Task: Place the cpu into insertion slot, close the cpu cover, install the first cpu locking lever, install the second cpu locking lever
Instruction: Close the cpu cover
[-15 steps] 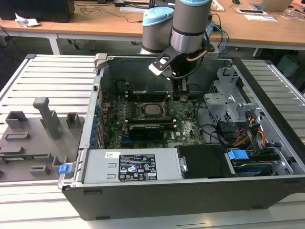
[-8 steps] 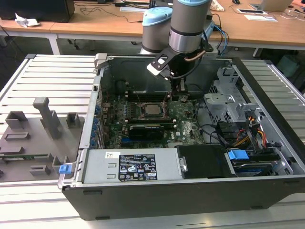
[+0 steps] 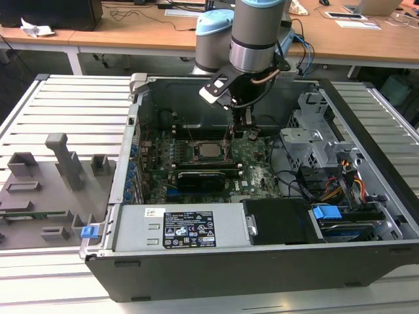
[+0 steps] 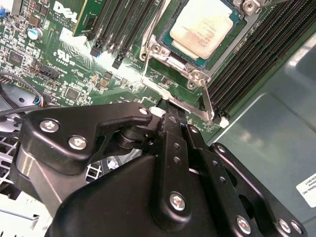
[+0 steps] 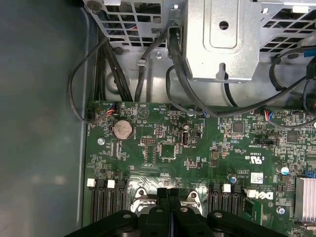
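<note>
Exterior view: an open computer case [image 3: 196, 275] lies on a slatted table [image 3: 72, 98], and the arm reaches down into it. Its gripper [image 3: 238, 134] hangs just beside the insertion slot [image 3: 191, 154], on the exterior view's right of the slot. The cpu [image 3: 208, 150] sits in that slot, silvery top up, and a long black expansion card [image 3: 200, 176] lies near the slot. Second wrist view: the cpu [image 4: 205, 24] is seated in the insertion slot [image 4: 157, 49], with the cpu cover [image 4: 228, 47] standing open. A thin metal locking lever [image 4: 207, 101] runs out from the slot's corner. The gripper [image 4: 170, 116] has its tip at this lever, jaws closed together; whether they pinch it cannot be told. First wrist view: the gripper [image 5: 169, 192], jaws pressed against each other, is over the slot's metal rim [image 5: 140, 195], with the green motherboard [image 5: 197, 148] and a coin battery [image 5: 122, 129] beyond the slot.
</note>
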Tool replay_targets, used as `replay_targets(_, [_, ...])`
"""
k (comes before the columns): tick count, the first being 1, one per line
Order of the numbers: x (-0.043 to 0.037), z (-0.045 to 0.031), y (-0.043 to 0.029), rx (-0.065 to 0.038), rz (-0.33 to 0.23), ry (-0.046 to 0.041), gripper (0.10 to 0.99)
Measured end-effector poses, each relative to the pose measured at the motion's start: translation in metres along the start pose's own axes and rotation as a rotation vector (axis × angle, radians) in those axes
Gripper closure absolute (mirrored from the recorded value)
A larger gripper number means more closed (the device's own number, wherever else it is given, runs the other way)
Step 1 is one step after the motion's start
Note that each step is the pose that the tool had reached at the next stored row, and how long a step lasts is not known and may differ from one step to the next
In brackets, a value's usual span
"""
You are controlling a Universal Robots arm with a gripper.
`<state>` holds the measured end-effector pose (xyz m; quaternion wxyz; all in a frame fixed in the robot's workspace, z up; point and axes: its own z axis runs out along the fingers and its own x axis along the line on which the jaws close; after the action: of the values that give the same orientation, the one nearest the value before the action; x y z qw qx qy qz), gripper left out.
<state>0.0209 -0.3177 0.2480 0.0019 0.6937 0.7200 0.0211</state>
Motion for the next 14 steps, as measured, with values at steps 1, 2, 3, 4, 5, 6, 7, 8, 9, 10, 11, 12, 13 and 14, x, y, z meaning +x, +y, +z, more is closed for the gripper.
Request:
replay_targets(1, [0.0000,0.0000,-0.0005,0.000,0.000,0.0000,0.976])
replay_targets(2, [0.0001,0.0000,-0.0015,0.000,0.000,0.0000,0.976])
replay_targets(3, [0.0001,-0.0001,-0.0021,0.000,0.000,0.0000,0.976])
replay_targets(4, [0.0001,-0.0001,-0.0026,0.000,0.000,0.0000,0.976])
replay_targets(5, [0.0001,-0.0001,-0.0033,0.000,0.000,0.0000,0.976])
replay_targets(6, [0.0002,-0.0001,-0.0042,0.000,0.000,0.0000,0.976])
replay_targets(7, [0.0002,-0.0002,-0.0051,0.000,0.000,0.0000,0.976])
replay_targets(8, [0.0002,-0.0002,-0.0057,0.000,0.000,0.0000,0.976])
replay_targets(9, [0.0002,-0.0002,-0.0063,0.000,0.000,0.0000,0.976])
replay_targets(10, [0.0003,-0.0002,-0.0076,0.000,0.000,0.0000,0.976])
replay_targets(11, [0.0003,-0.0003,-0.0085,0.000,0.000,0.0000,0.976])
replay_targets(12, [0.0003,-0.0003,-0.0092,0.000,0.000,0.0001,0.976])
replay_targets(13, [0.0004,-0.0003,-0.0102,0.000,0.000,0.0000,0.976])
replay_targets(14, [0.0004,-0.0003,-0.0109,0.000,0.000,0.0000,0.976])
